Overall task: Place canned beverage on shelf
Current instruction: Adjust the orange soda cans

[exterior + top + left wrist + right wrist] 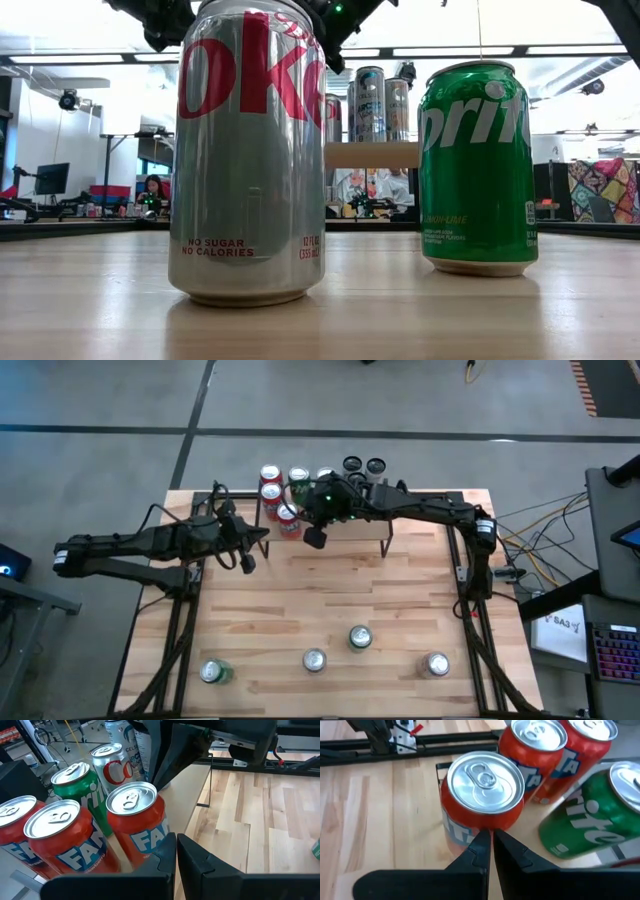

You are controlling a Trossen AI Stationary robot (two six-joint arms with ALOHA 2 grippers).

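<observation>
The shelf point(410, 535) stands at the far side of the table point(340, 600), held up on thin black legs. Cans crowd its left end. The nearest one there is a red Fanta can point(482, 795), upright at the front edge of the shelf. Two more red cans point(560, 755) stand just behind it, and a green Sprite can point(597, 815) stands beside them. In the left wrist view a silver Coke can point(117, 767) shows behind the green one, with taller cans farther back.

The right gripper point(490, 845) is just to the right of the red Fanta can, up by its top rim. Its two dark fingers are pressed together and pinch nothing. I cannot tell if the tips touch the can. The right arm reaches over the shelf from the right side of the table.

The left gripper point(176, 852) is near the left end of the shelf, close to the same red cans. Its fingers are pressed together too, with nothing between them.

Four more cans stand on the near part of the table, well apart from the shelf. One is a green can point(213, 672) at the near left. From the low view, a big silver can point(250, 150) and a green Sprite can point(478, 165) fill the front. People sit at desks far back in the room.
</observation>
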